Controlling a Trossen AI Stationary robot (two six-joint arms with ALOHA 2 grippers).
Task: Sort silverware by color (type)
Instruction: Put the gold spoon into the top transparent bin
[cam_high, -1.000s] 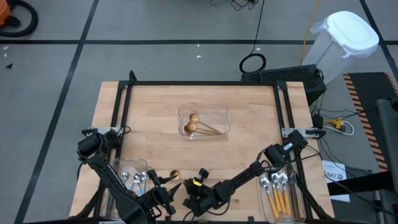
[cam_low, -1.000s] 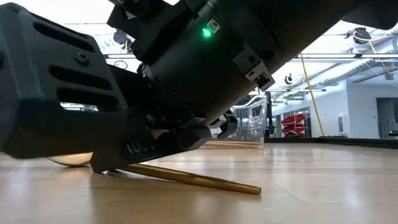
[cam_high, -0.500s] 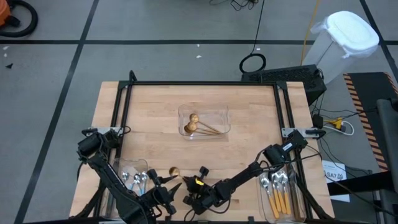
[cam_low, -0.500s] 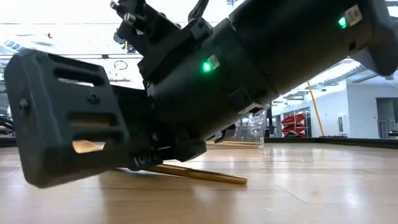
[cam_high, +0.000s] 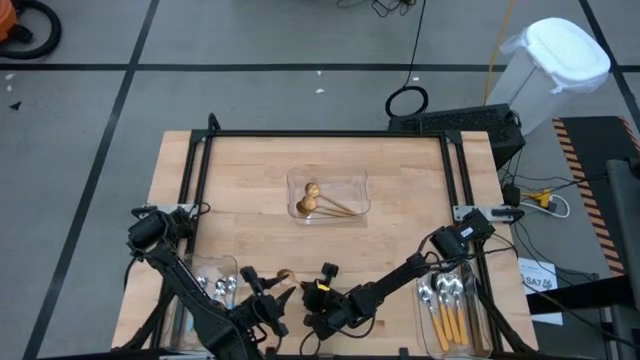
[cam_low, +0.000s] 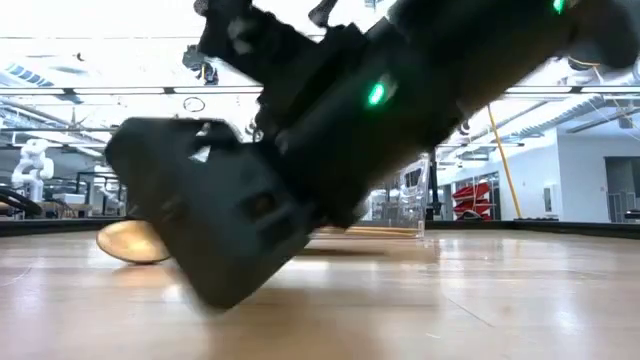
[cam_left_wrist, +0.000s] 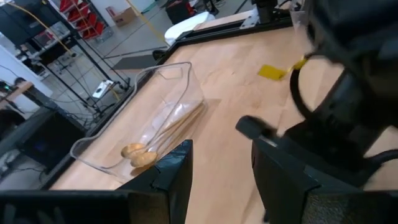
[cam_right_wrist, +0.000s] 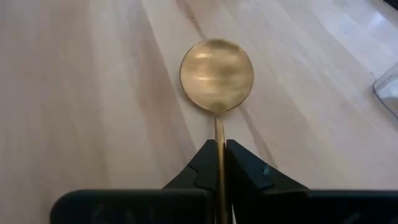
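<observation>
From above, the right gripper (cam_high: 303, 300) sits low at the near table edge, pinching the all-gold spoon (cam_high: 283, 275). The left gripper (cam_high: 268, 296) hovers just beside it, fingers apart and empty. Two more gold spoons (cam_high: 318, 199) lie in the clear plastic tray (cam_high: 352, 190) mid-table.

At table height, the gold bowl (cam_low: 132, 241) rests on the wood.

The right wrist view shows fingers (cam_right_wrist: 202, 167) clamped on the handle.
</observation>
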